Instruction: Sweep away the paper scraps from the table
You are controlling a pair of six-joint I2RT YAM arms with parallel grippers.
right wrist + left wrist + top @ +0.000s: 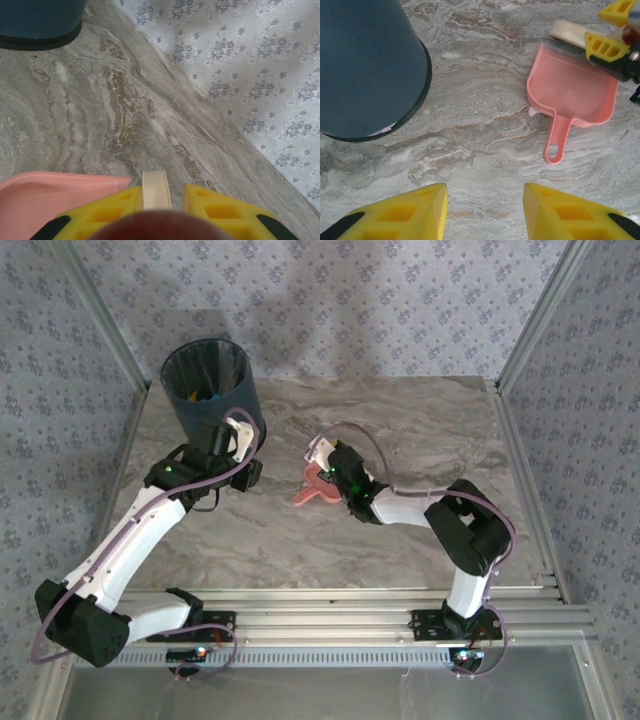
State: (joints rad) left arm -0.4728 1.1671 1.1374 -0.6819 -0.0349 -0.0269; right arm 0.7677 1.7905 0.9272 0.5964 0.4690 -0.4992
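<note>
- One bin [210, 380] – dark teal, round, tapered, smooth plastic look – standing at the far left of the worktop [400, 420], which is grey-beige marbled stone.
- paper scraps [205, 395]: a few tiny orange and teal bits down inside the bin, too small to count.
- One dustpan [572, 90], glossy pink, flat tray with a short handle ending in a hanging hole, lying mid-worktop.
- left gripper [484, 194]: two chunky yellow fingers [405, 215] spread apart, nothing between them, hovering just beside the bin.
- right gripper [159, 197]: two yellow fingers pinching one flat cream tool [155, 182] – right at the dustpan's far edge.
</note>
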